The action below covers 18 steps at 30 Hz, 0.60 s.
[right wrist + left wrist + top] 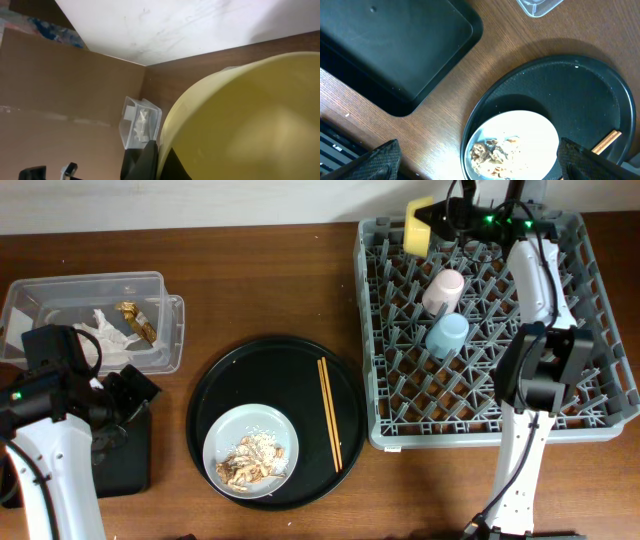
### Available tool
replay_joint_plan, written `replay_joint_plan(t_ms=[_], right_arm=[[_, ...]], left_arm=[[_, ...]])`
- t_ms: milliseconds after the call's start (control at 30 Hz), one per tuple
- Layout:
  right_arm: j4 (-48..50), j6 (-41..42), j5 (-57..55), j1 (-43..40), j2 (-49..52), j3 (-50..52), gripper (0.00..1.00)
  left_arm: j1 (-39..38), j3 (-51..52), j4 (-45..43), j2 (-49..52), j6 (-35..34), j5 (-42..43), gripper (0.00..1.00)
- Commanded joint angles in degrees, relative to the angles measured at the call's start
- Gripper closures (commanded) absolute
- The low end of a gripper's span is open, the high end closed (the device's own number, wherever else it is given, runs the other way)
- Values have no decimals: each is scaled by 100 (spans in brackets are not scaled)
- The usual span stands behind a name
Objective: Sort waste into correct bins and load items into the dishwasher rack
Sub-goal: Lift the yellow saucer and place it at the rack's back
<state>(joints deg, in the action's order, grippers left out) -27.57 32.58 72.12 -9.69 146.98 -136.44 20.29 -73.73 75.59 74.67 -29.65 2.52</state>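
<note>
Racked: pink cup, light blue cup. Yellow bowl pinched by right gripper at rack corner. Pending: chopsticks, plate, scraps. Left gripper spread.

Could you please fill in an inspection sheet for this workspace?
surface: brown wooden table.
job's things: small yellow bowl held over large grey plastic rack; pink cup, light blue cup inside rack; wooden chopsticks and round pale grey plate of beige food scraps on round black tray; white paper napkins, gold-brown wrapper in clear plastic box; flat black rectangular tray.
clutter: nothing seen.
grippers: left gripper open, empty; right gripper shut on bowl.
cables: black cable by right arm.
surroundings: white wall.
</note>
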Motion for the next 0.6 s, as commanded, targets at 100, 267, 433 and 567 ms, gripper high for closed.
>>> replay_joint_plan(t_ms=[100, 267, 433, 567], right_arm=[[-7, 94, 323, -625, 120, -94, 77], [-439, 74, -22, -1128, -525, -127, 51], [-3080, -1469, -3598, -1241, -2323, -129, 2], [-3580, -2371, -5224, -450, -3314, -129, 2]], left_arm=[[22, -61, -9, -22, -33, -24, 1], [22, -61, -9, -22, -31, -24, 1], [22, -61, -9, -22, -31, -24, 1], [22, -61, -9, -22, -31, -24, 1]])
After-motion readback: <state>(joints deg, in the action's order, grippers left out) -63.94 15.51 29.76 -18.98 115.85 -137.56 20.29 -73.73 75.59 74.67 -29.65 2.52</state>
